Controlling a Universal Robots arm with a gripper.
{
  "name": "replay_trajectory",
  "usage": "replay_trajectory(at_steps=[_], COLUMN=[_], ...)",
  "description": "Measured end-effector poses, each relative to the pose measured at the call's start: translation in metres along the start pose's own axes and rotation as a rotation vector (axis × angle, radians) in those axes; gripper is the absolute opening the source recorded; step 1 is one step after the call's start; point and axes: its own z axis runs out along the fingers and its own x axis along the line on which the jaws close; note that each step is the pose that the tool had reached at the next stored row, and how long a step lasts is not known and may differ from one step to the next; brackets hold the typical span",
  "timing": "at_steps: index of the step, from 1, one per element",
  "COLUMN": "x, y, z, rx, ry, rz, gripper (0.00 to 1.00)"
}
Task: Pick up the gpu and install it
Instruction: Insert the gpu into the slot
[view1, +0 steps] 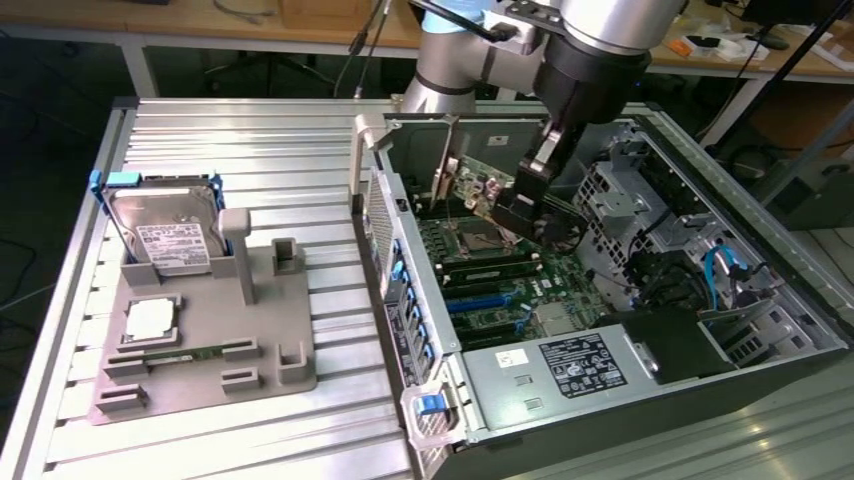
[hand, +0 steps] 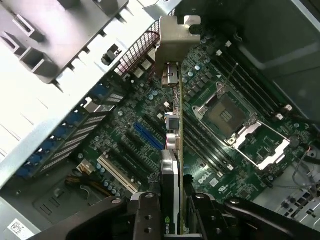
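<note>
Our hand (hand: 172, 222) is pinching the gpu (hand: 180, 125), with its black fingers (hand: 145, 215) pressed on either face. The gpu hangs upright and edge-on above the motherboard (hand: 125, 107). It is inside the open case (view1: 694, 390), which lies along the worktop's (view1: 240, 130) edge on the exterior view's right. As far as we can judge, the card is not yet seated.

To do this step well, we think the card must stay vertical and parallel to the slots (hand: 147, 136). Its bracket (hand: 176, 42) should face the perforated rear wall, and the card should go down without twisting.

The card is thin, stiff and green, studded with small parts. The bracket is flat beige metal with a bent tab. The slots are long, narrow plastic in blue, black and white. The worktop is ribbed aluminium.
</note>
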Motion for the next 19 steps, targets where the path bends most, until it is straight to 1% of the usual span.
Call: replay_trajectory(at_steps=[6, 10, 12, 16, 18, 19], x=[0.0, -0.002, -0.003, -0.008, -0.01, -0.01], y=[-0.0005, -0.0019, -0.0032, -0.0083, -0.0098, -0.0104], z=[-0.0001, -0.0002, 0.0, 0.0014, 0.0017, 0.0019], rx=[-0.0005, -0.0008, -0.001, -0.0014, -0.0015, -0.0017], ry=[-0.0011, -0.0016, -0.002, -0.0029, -0.0033, -0.0035], rz=[-0.11, -0.175, -0.201, -0.278, -0.308, -0.335], gripper=[0.27, 0.27, 0.27, 0.27, 0.27, 0.27])
